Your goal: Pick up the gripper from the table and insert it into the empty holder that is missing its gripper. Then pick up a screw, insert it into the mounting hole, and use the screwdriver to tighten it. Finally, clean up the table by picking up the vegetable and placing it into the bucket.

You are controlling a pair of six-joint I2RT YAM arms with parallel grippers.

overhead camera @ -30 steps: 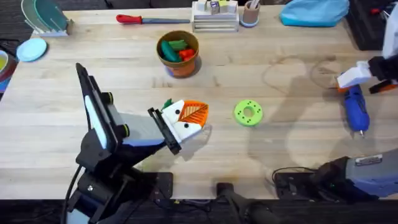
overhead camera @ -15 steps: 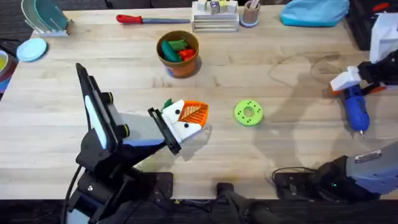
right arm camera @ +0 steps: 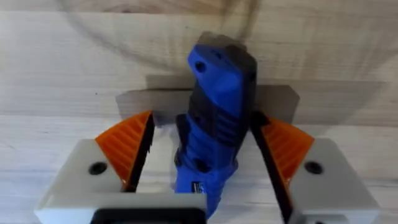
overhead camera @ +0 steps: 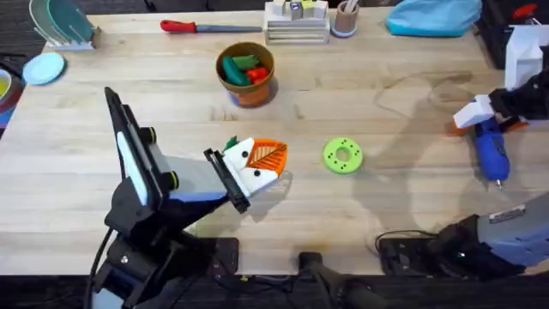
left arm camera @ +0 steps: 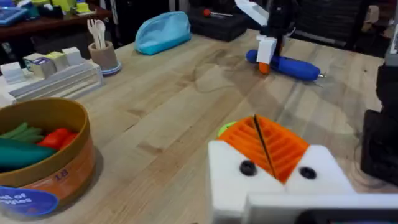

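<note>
Just left of the table's centre, the left gripper [overhead camera: 256, 165] rests low; its wrist view shows white blocks with ribbed orange pads pressed face to face, so it looks closed, though I cannot tell whether anything is pinched between them. Whether a separate holder stands there I cannot tell either. At the centre lies the green disc [overhead camera: 343, 155], apart from everything. Out at three o'clock the right gripper [right arm camera: 208, 168] straddles the screwdriver [right arm camera: 214, 118], which lies flat on the wood, tip toward the near edge; the orange pads flank the thick blue body with slim gaps on both sides, so the jaws are spread and nothing is gripped. The body looks rigid, smooth plastic, likely slippery and tail-heavy; the fat mid-section is the sensible hold, not the thin tip. At twelve o'clock sits the bucket [overhead camera: 246, 73] with toy vegetables inside.
</note>
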